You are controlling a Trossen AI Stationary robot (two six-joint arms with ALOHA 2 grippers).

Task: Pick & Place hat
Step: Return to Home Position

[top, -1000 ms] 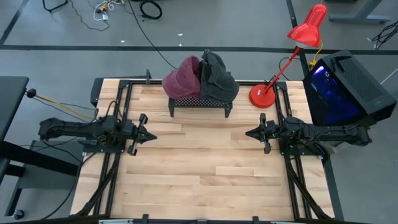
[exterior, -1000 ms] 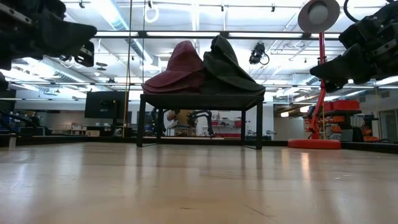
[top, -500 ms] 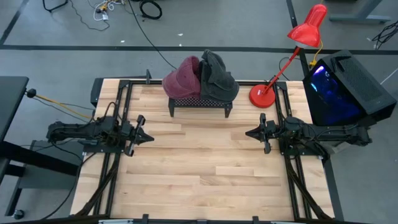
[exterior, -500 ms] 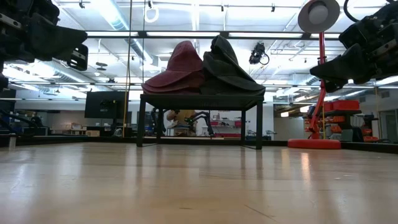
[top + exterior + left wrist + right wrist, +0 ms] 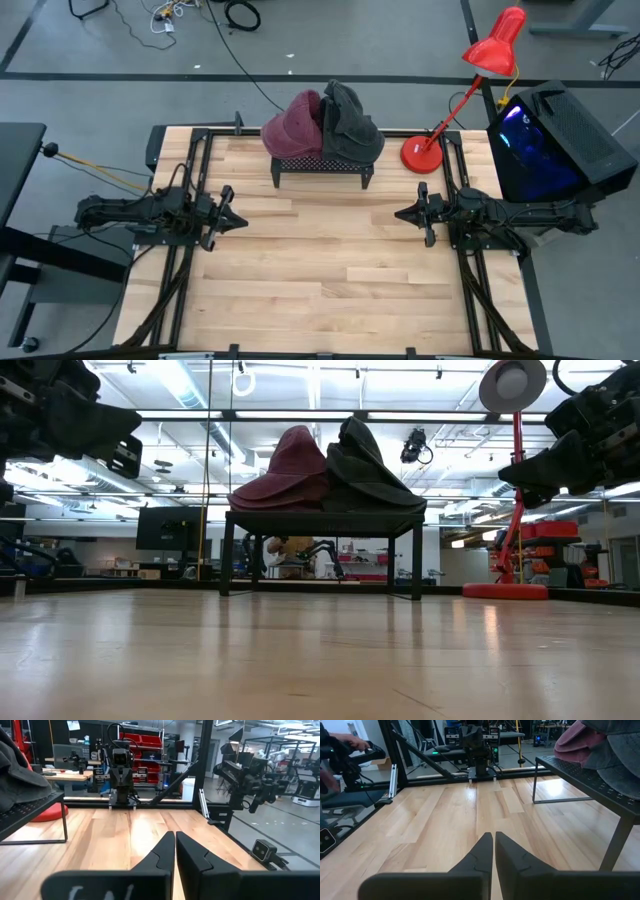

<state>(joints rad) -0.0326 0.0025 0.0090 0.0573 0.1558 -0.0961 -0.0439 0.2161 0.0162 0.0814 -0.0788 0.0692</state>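
Two cap piles sitting on shelf (image 5: 320, 165) — red caps (image 5: 293, 122) touching black caps (image 5: 350, 125). At table (image 5: 330, 270) sides, left gripper (image 5: 240, 222) and right gripper (image 5: 398, 213) hovering, fingers pressed together, holding nothing. Placing probably done — only homing left.

No text, number or brand can be read anywhere. Pale strokes on the body of the left gripper (image 5: 175, 837) are too blurred to make out. A white sheet (image 5: 73, 725) on the wall beyond the desk (image 5: 125, 827) is too small to read.
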